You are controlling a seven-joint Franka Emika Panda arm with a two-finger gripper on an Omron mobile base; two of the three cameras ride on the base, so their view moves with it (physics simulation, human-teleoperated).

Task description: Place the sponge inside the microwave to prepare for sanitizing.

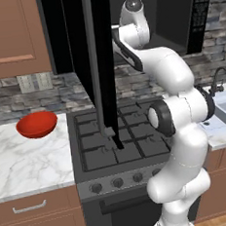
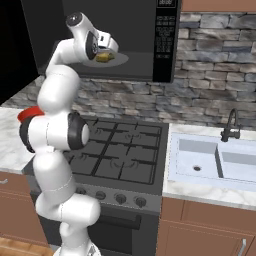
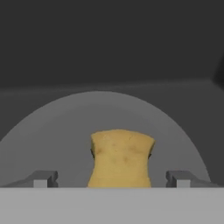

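Observation:
The yellow-tan sponge (image 3: 120, 157) lies on the round grey plate (image 3: 65, 131) inside the microwave (image 2: 165, 40). From the right base view the sponge (image 2: 103, 58) sits on the plate (image 2: 120, 60) in the dark cavity, just under my hand. My gripper (image 3: 113, 179) is open, with its two fingertips (image 3: 43, 178) standing wide on either side of the sponge and a clear gap to each. The microwave's tall black door (image 1: 98, 62) hangs open to the left of my arm.
A black gas stove (image 1: 122, 138) sits below the microwave. A red bowl (image 1: 36, 124) rests on the marble counter to the left. A sink (image 2: 220, 160) with a dark faucet (image 2: 231, 125) lies to the right. The open door edge is close to my arm.

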